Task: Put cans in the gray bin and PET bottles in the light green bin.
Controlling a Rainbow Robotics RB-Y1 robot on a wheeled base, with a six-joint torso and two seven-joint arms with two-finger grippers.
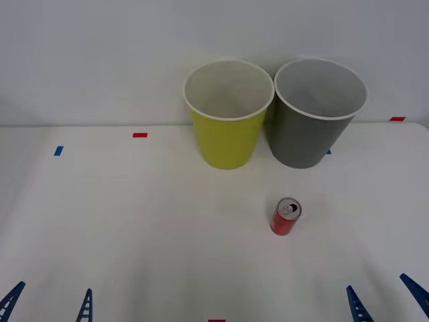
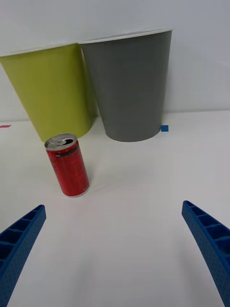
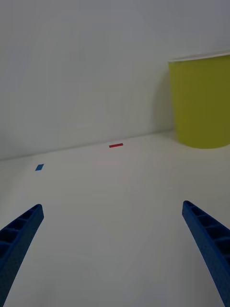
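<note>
On the white table (image 1: 100, 221), near its middle and a little to the robot's right, one small red can (image 1: 285, 217) stands upright, silver top and pull tab facing up. It sits in front of the two bins and apart from both, closest to the gap between them. Light green bin (image 1: 228, 114) and gray bin (image 1: 318, 114) stand side by side at the far edge against the wall, rims almost touching; what shows of their interiors looks bare.

Right gripper (image 1: 387, 298): low at the near right edge of the table, fingers spread wide, holding nothing. From its wrist camera the can (image 2: 67, 165) lies ahead and off to one side of the open gap, not between the fingers. Left gripper (image 1: 48, 303): near left edge, also spread wide and empty, well away from the can.

Handling judgement: can probably light, thin-walled, with a smooth painted side; likely to slip under a weak pinch, dent under a hard one, and tip if nudged near the top. Best hold looks like across the straight red wall around mid-height, fingers on opposite sides. No PET bottle on the table. Red and blue tape marks (image 1: 139, 135) dot the surface.
</note>
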